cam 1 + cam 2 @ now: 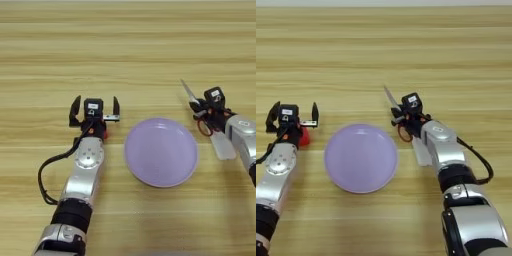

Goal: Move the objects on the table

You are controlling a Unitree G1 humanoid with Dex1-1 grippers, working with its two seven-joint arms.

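Observation:
My right gripper is shut on the metal scissors, just right of the lilac plate. The blades point up and to the left, and a dark red handle loop hangs below the fingers. Left of the plate, my left gripper stands open with nothing between its fingers. The small red block lies just behind that gripper, against the wrist and partly hidden by it. The blue glue stick is not in view.
The round lilac plate is empty and lies between the two arms. A pale flat shape lies on the wooden table beside my right forearm. A black cable loops out left of the left forearm.

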